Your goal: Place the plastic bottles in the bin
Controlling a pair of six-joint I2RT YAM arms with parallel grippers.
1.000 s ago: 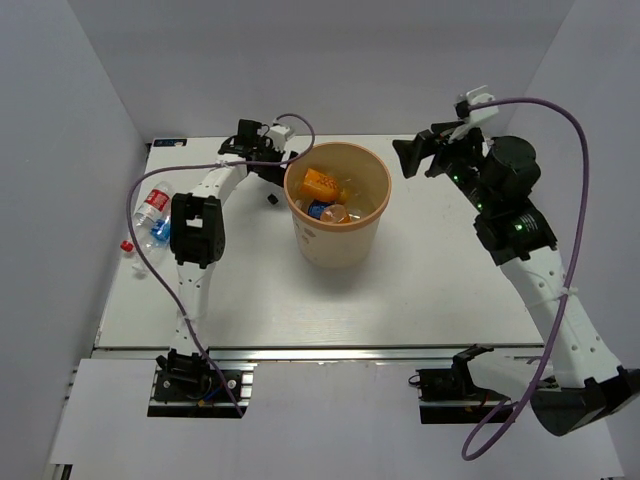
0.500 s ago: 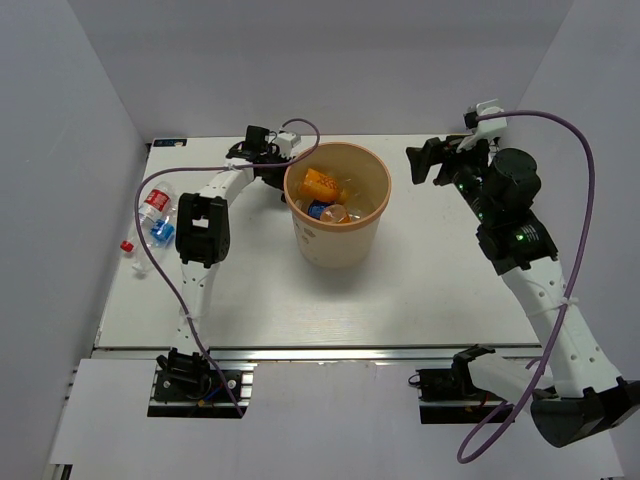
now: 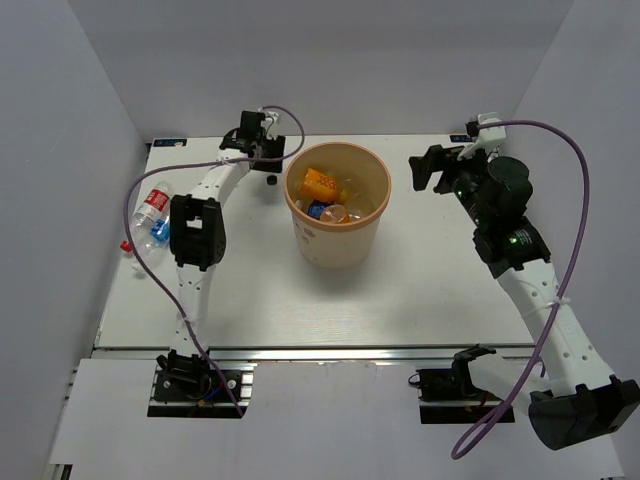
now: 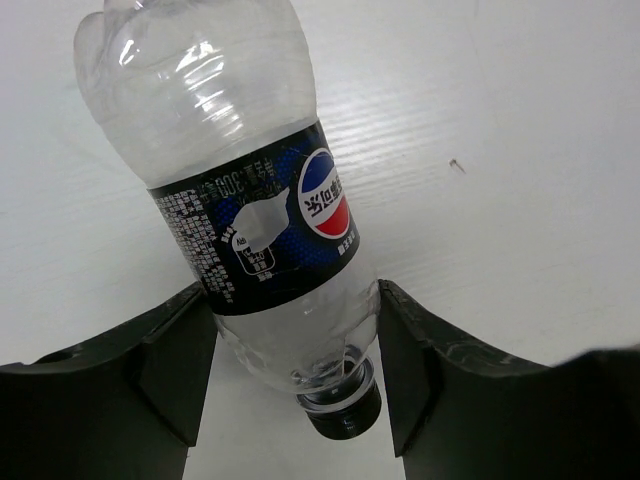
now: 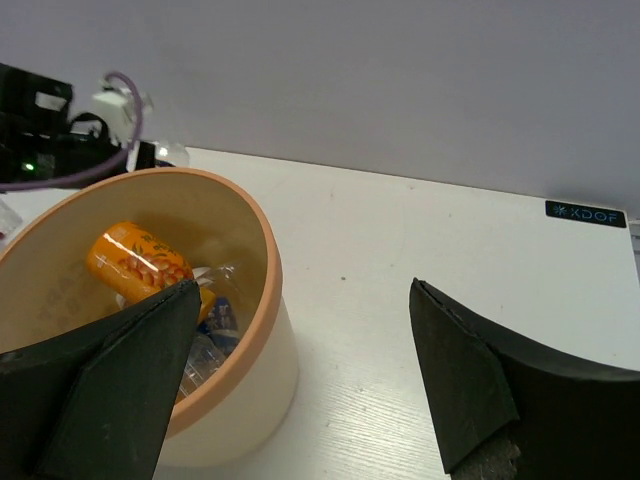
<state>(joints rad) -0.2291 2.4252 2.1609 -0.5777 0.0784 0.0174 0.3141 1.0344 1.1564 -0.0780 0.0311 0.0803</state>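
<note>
Clamps left gripper (image 4: 290,300) jaws on the blue-label bottle (image 4: 250,200) low over the table (image 3: 400,280), keeps right gripper (image 5: 300,295) jaws wide apart and empty, sits farther from the bin (image 3: 337,148) rim than a second ago, so likely still owes a lift over it.

bin (image 3: 335,245) centre of table (image 3: 420,290) | orange bottle (image 3: 320,185) inside | red-label bottle (image 3: 151,204) near left edge | black cap (image 3: 271,181) beside bin

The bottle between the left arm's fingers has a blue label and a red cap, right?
Not quite: the bottle between the left fingers has a blue label, but its cap is black, not red. The left wrist view shows it.
</note>
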